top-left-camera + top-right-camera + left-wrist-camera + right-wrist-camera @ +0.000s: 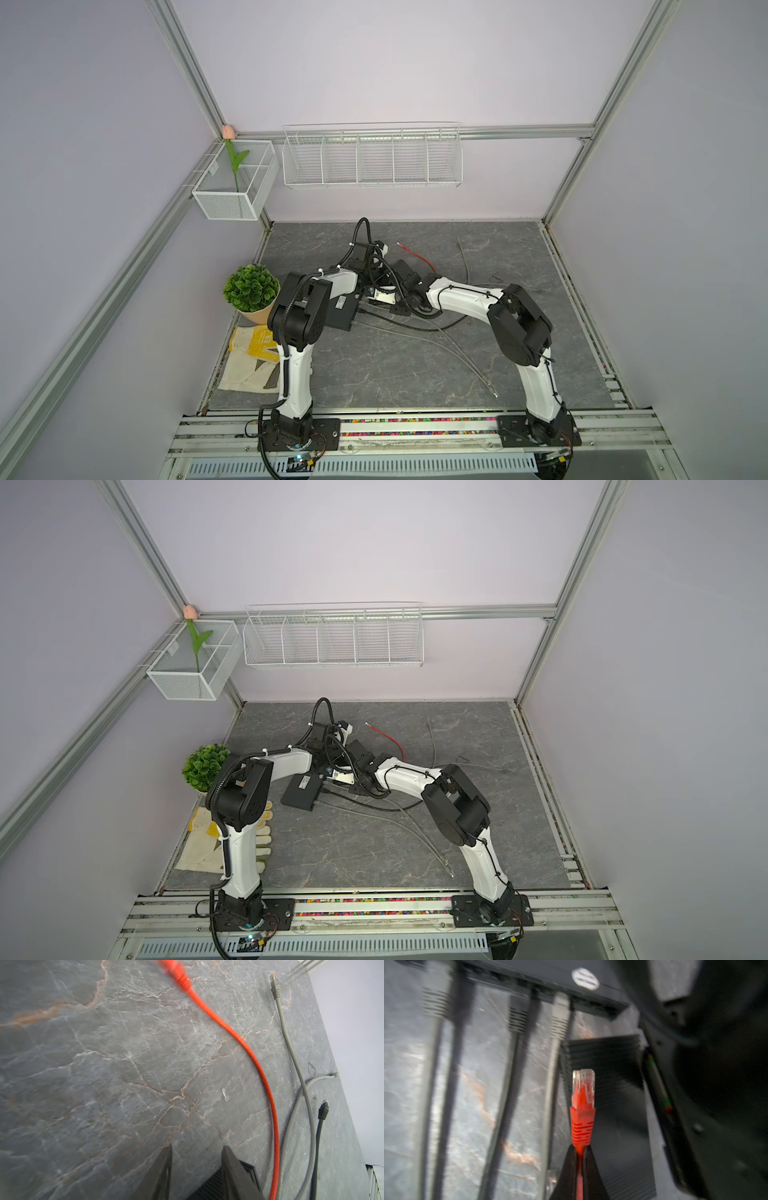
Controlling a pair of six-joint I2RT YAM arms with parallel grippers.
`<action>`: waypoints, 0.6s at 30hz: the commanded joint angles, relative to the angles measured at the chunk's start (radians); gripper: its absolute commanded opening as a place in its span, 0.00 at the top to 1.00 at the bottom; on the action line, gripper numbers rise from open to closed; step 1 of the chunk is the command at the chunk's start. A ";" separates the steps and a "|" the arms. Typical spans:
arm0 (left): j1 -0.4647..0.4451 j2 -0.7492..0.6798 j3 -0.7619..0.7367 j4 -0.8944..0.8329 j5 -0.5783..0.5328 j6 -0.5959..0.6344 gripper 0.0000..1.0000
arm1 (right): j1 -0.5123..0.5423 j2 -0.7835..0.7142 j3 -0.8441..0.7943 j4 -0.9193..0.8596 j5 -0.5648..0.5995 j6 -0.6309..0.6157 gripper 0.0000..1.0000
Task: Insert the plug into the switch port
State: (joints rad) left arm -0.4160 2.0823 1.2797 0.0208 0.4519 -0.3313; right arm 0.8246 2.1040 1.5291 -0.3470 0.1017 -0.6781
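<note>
Alignment step. Clamping red cable (579,1176) in closed right end effector (580,1148), just behind plug (583,1088); holding plug ahead of tips, short of switch (539,974). Nothing between parted left end effector (197,1155) tips. Next: square to apparently free port (593,1004) dead ahead, push straight.

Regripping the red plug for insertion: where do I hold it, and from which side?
Probably the ribbed boot, from the cable end, jaws across its sides: the right gripper is shut on the red cable behind it, which may flex. Leave the clear tip free, facing the switch.
</note>
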 commanded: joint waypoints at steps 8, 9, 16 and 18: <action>0.055 -0.046 -0.065 0.015 -0.008 -0.036 0.59 | -0.046 0.009 0.055 -0.072 0.062 -0.028 0.93; 0.058 -0.053 -0.071 0.020 -0.010 -0.040 0.59 | -0.047 0.017 0.060 -0.075 0.064 -0.025 0.93; 0.096 -0.130 -0.135 0.059 -0.044 -0.075 0.59 | -0.058 0.051 0.086 -0.070 0.122 -0.005 0.93; 0.108 -0.148 -0.145 0.057 -0.057 -0.074 0.59 | -0.058 0.014 0.057 -0.053 0.127 0.003 0.93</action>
State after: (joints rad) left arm -0.3275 1.9919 1.1522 0.0662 0.4107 -0.3889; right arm 0.7811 2.1403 1.6035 -0.3904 0.1898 -0.6888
